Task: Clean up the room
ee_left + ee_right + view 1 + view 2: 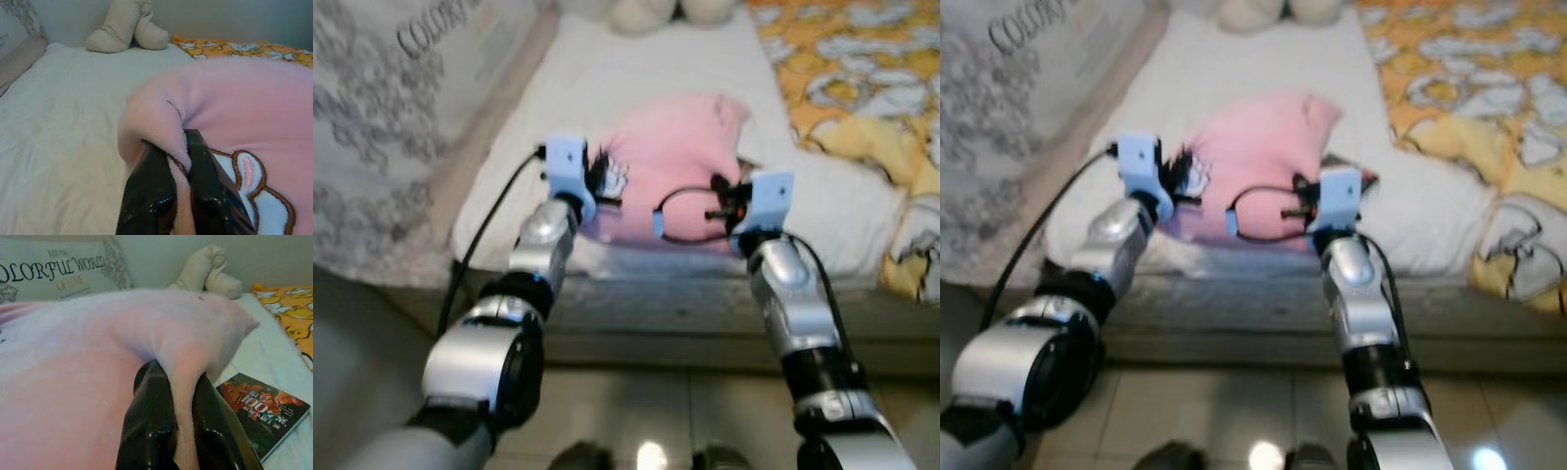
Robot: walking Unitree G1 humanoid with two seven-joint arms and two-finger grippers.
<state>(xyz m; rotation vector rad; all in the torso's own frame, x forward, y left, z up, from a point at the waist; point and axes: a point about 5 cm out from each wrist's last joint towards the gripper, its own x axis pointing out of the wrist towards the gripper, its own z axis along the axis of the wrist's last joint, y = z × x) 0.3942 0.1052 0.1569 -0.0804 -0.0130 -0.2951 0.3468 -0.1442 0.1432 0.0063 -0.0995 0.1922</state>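
Since both grippers already have a bite on the pink pillow, we'd say we're in the lifting step of the tidy-up — grabbed, but not obviously carried anywhere yet. The left gripper has its two black fingers pinched together on the pillow's near corner, with a fold of fleece squeezed between them. The right gripper is doing the same on the other near corner, fingers clamped tight on a ridge of fabric.

The pillow sits near the front edge of the bed, on the white sheet, between the two arms. Whether it's resting fully on the sheet or already a bit off it, we honestly can't tell, since the head views are pretty blurry.

Next move, as we read it: raise both arms together and evenly so the pillow doesn't twist or slip out of one pinch, then take it to wherever it belongs, probably the head of the bed. There's a book lying just beside the pillow on the right side, so we'd want to avoid dragging it along.

Looks-wise, it's soft, plush and pale pink, squarish with pointed corners, and it has an embroidered patch with brown outlines, white fill and a pink bit. It'll squash easily, so the grip is really just on fabric.
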